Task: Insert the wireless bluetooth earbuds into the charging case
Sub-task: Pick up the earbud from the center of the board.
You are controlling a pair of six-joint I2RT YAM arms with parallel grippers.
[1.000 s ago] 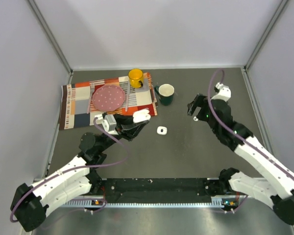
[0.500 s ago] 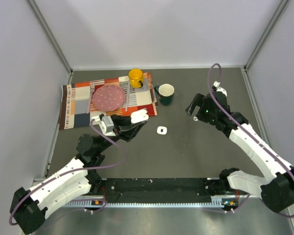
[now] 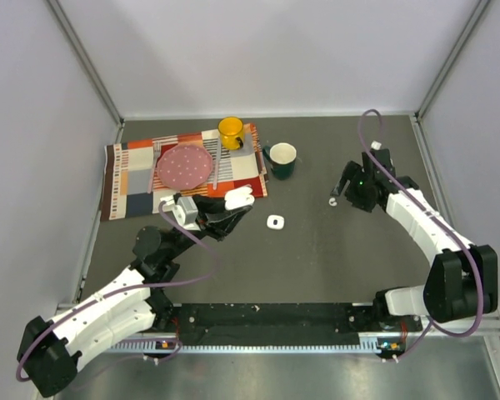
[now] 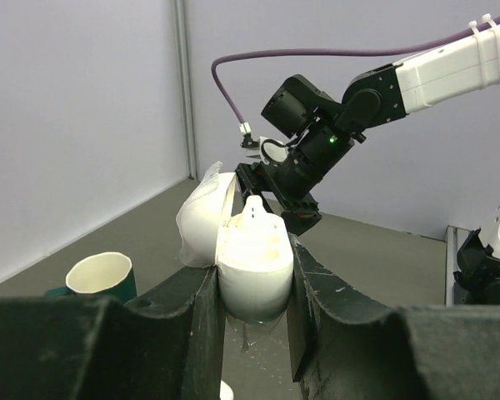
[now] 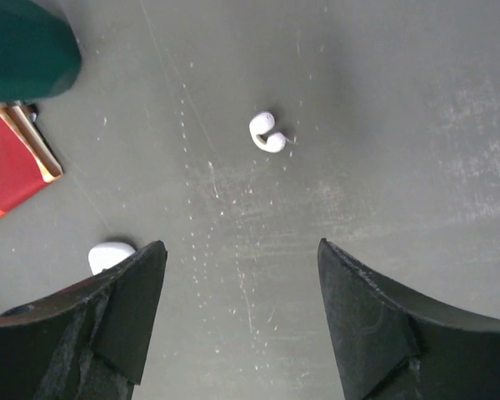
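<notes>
White charging case in left hand

The charging case, a smooth white pebble, stands upright, pinched between the left jaws and raised off the surface, its lid hinged open; one glossy white earbud lies on the surface, well apart; a small white rounded-square thing with a dark centre lies near the case.
</notes>
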